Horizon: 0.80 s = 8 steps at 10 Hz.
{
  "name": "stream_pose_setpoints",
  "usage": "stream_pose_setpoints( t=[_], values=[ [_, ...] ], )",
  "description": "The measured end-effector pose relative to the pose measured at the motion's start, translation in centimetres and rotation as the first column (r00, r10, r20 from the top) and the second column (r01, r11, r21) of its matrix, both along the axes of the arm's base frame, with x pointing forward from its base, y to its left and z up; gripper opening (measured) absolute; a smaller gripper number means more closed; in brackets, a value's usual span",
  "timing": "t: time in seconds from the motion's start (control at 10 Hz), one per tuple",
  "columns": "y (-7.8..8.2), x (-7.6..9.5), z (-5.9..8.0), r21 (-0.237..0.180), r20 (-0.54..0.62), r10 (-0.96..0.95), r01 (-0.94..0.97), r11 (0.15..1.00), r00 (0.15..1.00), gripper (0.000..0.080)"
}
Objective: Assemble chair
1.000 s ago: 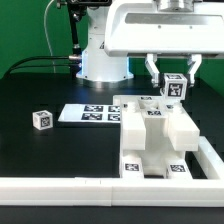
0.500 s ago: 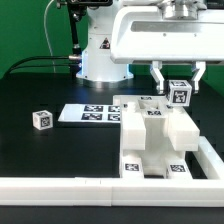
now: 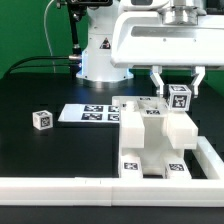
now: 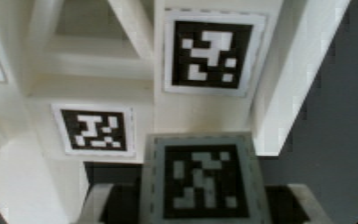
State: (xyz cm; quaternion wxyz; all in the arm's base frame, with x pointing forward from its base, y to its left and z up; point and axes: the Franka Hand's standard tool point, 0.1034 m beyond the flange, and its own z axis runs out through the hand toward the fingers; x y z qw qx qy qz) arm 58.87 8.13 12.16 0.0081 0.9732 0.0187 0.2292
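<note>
White block (image 3: 178,98) clamped in hand (image 3: 177,87) | just above joined chair parts (image 3: 148,140), exterior view's right | cube (image 3: 41,119) alone, exterior view's left

white blocky chair body (image 3: 150,140) stands upright; a tagged block (image 3: 178,97) hangs just above it, a tagged cube (image 3: 41,119) well apart.

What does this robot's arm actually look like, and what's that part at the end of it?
The arm is glossy white, built of rounded, bulging segments. At its end the gripper has a wide, boxy white body with two short whitish fingers. Thin black cables run alongside and behind the arm, in front of a green backdrop. A triangular warning sticker can be made out on it.
</note>
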Motion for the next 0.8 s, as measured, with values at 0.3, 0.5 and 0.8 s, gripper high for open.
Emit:
stream_pose_setpoints(
  t=[0.3,0.5,0.8],
  values=[
    [0.03,0.31,-0.02,-0.002,0.025,0.003,-0.003,1.000,1.000,0.0282],
    [-0.01,0.51,-0.07,-0.004,0.046,0.004,-0.004,1.000,0.999,0.0282],
    [-0.02,0.54,-0.07,-0.007,0.049,0.011,-0.010,1.000,0.999,0.0282]
  ],
)
